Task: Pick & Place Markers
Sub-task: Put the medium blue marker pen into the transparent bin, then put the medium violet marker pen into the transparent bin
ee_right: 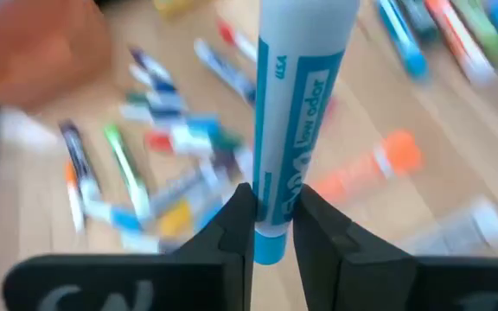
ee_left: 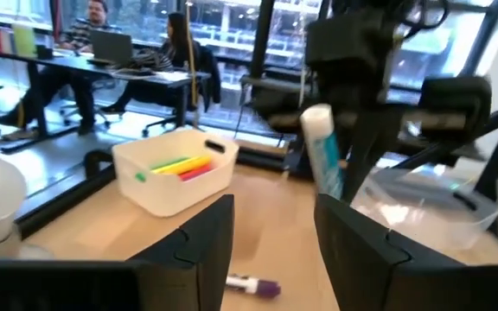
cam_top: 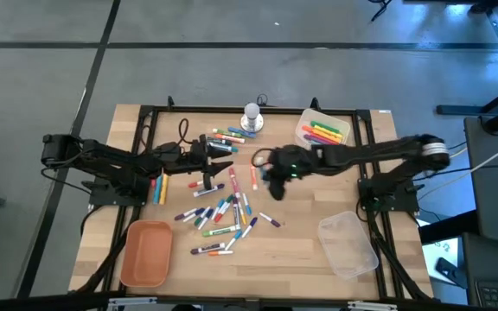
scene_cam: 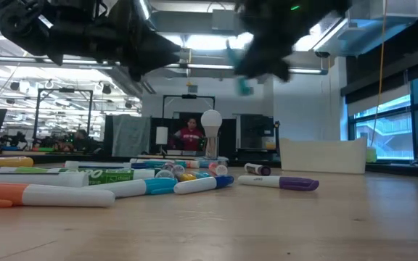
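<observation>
The right gripper (ee_right: pixel 273 226) pinches a blue marker (ee_right: pixel 299 112) above the wooden table (cam_top: pixel 301 250). The left gripper (ee_left: pixel 275 242) hangs with its fingers apart, holding nothing. More markers (cam_top: pixel 219 216) lie scattered mid-table, some in a white bin (cam_top: pixel 305 128). People sit at desks behind.

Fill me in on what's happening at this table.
The right gripper is shut on a blue-and-white marker, holding it above the wooden table. The left gripper hangs open and empty nearby. Dozens of markers lie loose mid-table; a few sit in the white bin. An orange tray sits empty.
</observation>
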Controlling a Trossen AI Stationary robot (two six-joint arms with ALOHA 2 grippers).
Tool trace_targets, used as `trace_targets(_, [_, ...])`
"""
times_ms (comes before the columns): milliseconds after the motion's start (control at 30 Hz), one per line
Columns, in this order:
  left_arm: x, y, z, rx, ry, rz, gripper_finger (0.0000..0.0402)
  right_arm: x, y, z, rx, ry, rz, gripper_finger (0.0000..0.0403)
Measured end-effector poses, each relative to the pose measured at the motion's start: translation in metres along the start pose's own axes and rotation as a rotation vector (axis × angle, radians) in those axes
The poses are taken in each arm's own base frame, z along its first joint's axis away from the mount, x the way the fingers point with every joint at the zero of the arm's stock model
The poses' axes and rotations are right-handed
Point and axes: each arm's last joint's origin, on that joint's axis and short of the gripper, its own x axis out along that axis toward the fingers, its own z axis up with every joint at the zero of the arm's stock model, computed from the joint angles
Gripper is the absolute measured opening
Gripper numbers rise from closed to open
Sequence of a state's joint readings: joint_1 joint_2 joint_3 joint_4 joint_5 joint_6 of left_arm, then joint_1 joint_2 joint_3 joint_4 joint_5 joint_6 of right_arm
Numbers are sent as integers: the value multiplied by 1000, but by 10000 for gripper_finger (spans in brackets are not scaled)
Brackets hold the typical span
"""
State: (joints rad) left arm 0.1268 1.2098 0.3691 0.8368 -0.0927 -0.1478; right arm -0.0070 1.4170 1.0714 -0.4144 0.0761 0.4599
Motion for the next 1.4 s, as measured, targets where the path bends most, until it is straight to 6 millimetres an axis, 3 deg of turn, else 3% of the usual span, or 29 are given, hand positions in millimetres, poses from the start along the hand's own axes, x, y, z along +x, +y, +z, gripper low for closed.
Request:
trace_targets(133, [0, 1, -3, 16, 26, 24, 154, -45, 2, -26, 135, 203, -23, 58])
trace_targets(267, [0, 1, -4, 17, 36, 27, 148, -72, 9, -56, 315, 433, -74, 58])
trace_targets(433, [-1, 3, -11, 57, 111, 47, 150, -82, 37, -87, 414, 642, -86, 58])
trace_targets(633, [-3, 9, -19, 110, 183, 239, 152, -92, 75, -127, 491, 810, -126, 61])
trace_targets(800, [-5, 14, -24, 127, 228, 353, 154, -89, 93, -154, 483, 884, -218, 79])
trace_targets(1100, [-12, 29, -37, 171, 393, 473, 157, -84, 94, -161, 460, 906, -290, 152])
trace_targets(1400, [-14, 43, -38, 126, 416, 528, 157, -75, 83, -147, 439, 868, -287, 166])
